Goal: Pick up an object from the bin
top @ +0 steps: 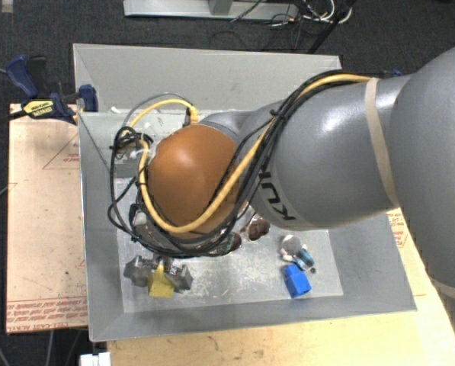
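My gripper (160,274) reaches down to the bin floor at the front left, below the orange dome. Its two grey fingers (139,271) stand on either side of a small yellow block (161,287), which sits between them and looks pinched from both sides. The block rests low, at or just above the floor. To the right lie a blue block (296,281), a small silvery piece (290,244) with a little blue part (308,260) beside it, and a brown rounded thing (255,227) half hidden under the arm.
The thick grey arm and its dome with cables cover the middle and back of the bin. The front wall runs just below the gripper and the left wall is close by.
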